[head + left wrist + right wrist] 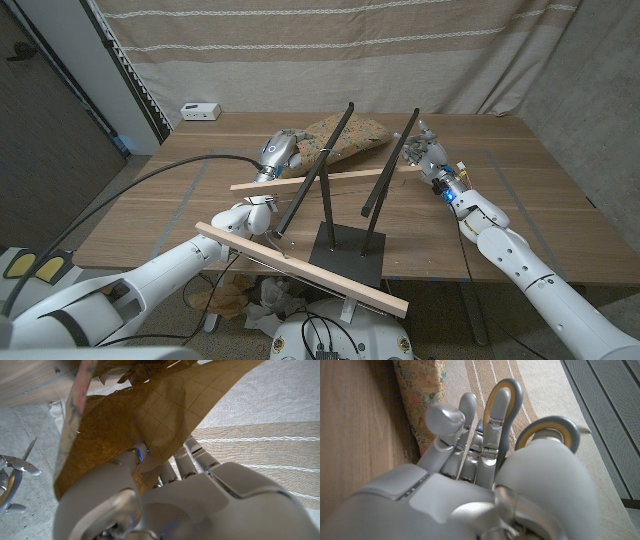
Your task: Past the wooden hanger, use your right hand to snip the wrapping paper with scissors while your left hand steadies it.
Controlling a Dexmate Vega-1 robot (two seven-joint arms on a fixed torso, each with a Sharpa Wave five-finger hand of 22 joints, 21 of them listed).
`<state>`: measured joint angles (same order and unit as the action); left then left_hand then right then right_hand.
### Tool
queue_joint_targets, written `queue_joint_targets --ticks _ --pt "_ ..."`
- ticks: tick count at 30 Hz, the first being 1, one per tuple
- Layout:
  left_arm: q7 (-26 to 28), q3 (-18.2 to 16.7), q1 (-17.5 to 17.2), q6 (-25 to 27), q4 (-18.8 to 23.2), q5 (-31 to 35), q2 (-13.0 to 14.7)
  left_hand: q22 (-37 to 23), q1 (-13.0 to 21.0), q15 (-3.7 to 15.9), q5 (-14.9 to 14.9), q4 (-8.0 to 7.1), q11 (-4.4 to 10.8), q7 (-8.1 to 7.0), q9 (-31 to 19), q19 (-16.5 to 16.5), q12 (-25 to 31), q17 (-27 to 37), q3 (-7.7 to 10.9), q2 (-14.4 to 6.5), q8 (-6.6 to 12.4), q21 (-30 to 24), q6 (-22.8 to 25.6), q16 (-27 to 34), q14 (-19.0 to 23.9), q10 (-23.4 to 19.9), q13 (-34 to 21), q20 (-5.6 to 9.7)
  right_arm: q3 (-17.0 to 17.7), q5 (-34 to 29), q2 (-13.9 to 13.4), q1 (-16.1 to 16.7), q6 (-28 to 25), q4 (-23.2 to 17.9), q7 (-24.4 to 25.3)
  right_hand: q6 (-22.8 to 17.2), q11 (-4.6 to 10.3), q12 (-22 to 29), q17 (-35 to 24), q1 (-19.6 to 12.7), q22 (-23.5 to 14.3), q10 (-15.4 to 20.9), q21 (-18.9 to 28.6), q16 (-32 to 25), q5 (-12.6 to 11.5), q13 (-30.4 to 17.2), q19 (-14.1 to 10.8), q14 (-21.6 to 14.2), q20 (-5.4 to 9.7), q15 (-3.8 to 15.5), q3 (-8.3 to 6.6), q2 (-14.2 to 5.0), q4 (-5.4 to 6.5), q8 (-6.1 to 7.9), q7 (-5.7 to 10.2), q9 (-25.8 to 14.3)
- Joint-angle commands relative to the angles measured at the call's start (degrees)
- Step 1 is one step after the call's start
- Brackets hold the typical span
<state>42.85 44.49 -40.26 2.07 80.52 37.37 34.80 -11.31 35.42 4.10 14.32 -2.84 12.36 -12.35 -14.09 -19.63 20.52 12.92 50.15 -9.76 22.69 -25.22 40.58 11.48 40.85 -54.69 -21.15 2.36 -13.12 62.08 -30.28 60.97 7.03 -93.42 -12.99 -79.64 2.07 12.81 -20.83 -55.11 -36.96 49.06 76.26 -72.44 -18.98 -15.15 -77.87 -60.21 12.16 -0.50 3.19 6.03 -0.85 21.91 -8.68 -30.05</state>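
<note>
The wrapping paper point(345, 138), floral on its face, lies bunched at the table's far middle, beyond the wooden hanger point(320, 180) with its black rods and base. My left hand point(279, 153) grips the paper's left end; in the left wrist view the fingers point(185, 462) go under the brown gridded back of the paper point(165, 405). My right hand point(425, 152) is at the paper's right end and holds the scissors point(502, 395), fingers through the grey and yellow handle loops. The floral paper point(420, 390) lies just ahead of that hand. The blades are hidden.
A second wooden bar point(300, 268) lies across the near table edge by the black base point(345, 250). A white box point(200, 110) sits at the far left corner. A black cable point(150, 180) crosses the table's left side. A curtain hangs behind.
</note>
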Motion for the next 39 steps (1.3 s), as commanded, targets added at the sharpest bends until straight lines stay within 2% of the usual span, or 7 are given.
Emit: queue_joint_targets --ticks 1,10,20,25,31,36,39 --pt "0.3 -0.07 0.02 -0.16 -0.13 0.1 0.17 -0.32 0.56 9.26 0.11 0.31 -0.1 -0.17 -0.15 -0.46 0.02 0.17 0.04 0.03 0.2 -0.02 0.46 0.08 0.45 -0.52 -0.25 2.03 -0.35 -0.54 -0.79 0.14 0.15 -0.67 1.13 0.16 0.22 0.17 0.49 -3.86 -0.54 0.91 -0.15 -1.21 -0.89 -0.6 -0.09 -17.69 0.64 13.14 -0.33 -0.74 -1.81 3.37 0.18 -3.88" --pt "0.31 -0.22 -0.13 -0.13 -0.06 -0.08 0.27 -0.34 0.59 9.22 0.11 0.33 -0.11 -0.17 -0.1 -0.46 0.01 0.17 0.02 0.04 0.17 -0.04 0.43 0.07 0.46 -0.54 -0.29 2.01 -0.78 -1.49 -0.79 -0.07 0.91 -0.23 1.09 2.51 0.92 -0.19 1.32 -7.49 -1.42 1.21 0.0 -2.2 -1.62 -2.01 -0.56 -18.41 0.63 13.16 -0.48 -2.0 -3.21 9.57 0.47 -13.18" --pt "0.07 -0.34 -0.35 0.25 0.33 -0.13 0.39 -0.35 0.56 9.17 0.11 0.22 -0.12 -0.17 -0.11 -0.49 -0.03 0.16 0.01 0.07 0.2 -0.08 0.47 0.05 0.48 -0.54 -0.33 2.05 -0.77 -1.99 -1.23 0.15 1.31 -0.05 1.07 8.56 0.06 0.32 2.36 -10.73 -2.11 2.04 -0.27 -3.52 -1.91 -6.39 -0.38 -18.32 0.64 13.14 0.17 -3.73 -3.9 24.45 2.29 -38.19" --pt "0.39 -0.87 -0.5 0.98 0.97 0.02 0.69 -0.36 0.54 9.19 0.11 0.18 -0.11 -0.17 -0.15 -0.43 -0.03 0.14 0.01 0.09 0.25 -0.07 0.51 0.02 0.46 -0.57 -0.35 2.02 -0.79 -2.98 -2.01 0.41 1.61 -0.66 1.26 8.74 0.34 1.85 1.87 -13.34 -2.27 6.47 -0.4 -4.0 -2.03 -8.46 -0.22 -17.8 0.66 13.27 -0.3 -4.69 -4.79 30.85 1.8 -41.16" --pt "0.51 -1.4 -0.54 1.7 1.54 0.25 1.24 -0.36 0.5 9.16 0.1 0.12 -0.11 -0.18 -0.09 -0.28 -0.07 0.13 -0.01 0.11 0.21 -0.02 0.47 0.01 0.44 -0.56 -0.35 1.9 -0.98 -3.41 -2.15 0.49 1.67 -1.17 1.94 10.3 1.09 7.0 -1.31 -24.74 -2.42 15.55 -0.73 -4.14 -0.24 -15.58 0.38 -16.19 0.71 13.41 -5.42 -9.08 -8.45 40.22 0.77 -40.97" --pt "0.5 -1.52 -0.6 1.78 1.66 0.29 1.46 -0.36 0.46 9.16 0.1 0.05 -0.09 -0.18 -0.04 -0.23 -0.09 0.12 -0.01 0.13 0.14 -0.01 0.39 -0.01 0.42 -0.57 -0.36 1.88 -1.13 -3.82 -2.01 0.59 1.63 -1.41 3.31 13.81 2.51 12.63 -5.47 -28.63 -1.69 16.84 -1.7 -2.07 5.49 -26.16 2.98 -14.12 0.79 13.45 -8.93 -8.91 -8.47 47.33 2.02 -41.15" --pt "0.39 -1.64 -0.74 1.74 1.75 0.13 1.64 -0.36 0.44 9.14 0.1 0.01 -0.09 -0.19 -0.02 -0.21 -0.11 0.11 0.0 0.14 0.12 -0.01 0.36 -0.02 0.39 -0.56 -0.36 1.88 -1.12 -3.72 -1.77 0.71 1.45 -1.61 4.38 17.22 4.12 22.42 -5.0 -29.44 -5.58 15.06 -0.48 2.61 5.32 -42.34 4.65 -15.33 0.8 13.55 -11.87 -6.7 -8.31 56.77 3.89 -41.25"
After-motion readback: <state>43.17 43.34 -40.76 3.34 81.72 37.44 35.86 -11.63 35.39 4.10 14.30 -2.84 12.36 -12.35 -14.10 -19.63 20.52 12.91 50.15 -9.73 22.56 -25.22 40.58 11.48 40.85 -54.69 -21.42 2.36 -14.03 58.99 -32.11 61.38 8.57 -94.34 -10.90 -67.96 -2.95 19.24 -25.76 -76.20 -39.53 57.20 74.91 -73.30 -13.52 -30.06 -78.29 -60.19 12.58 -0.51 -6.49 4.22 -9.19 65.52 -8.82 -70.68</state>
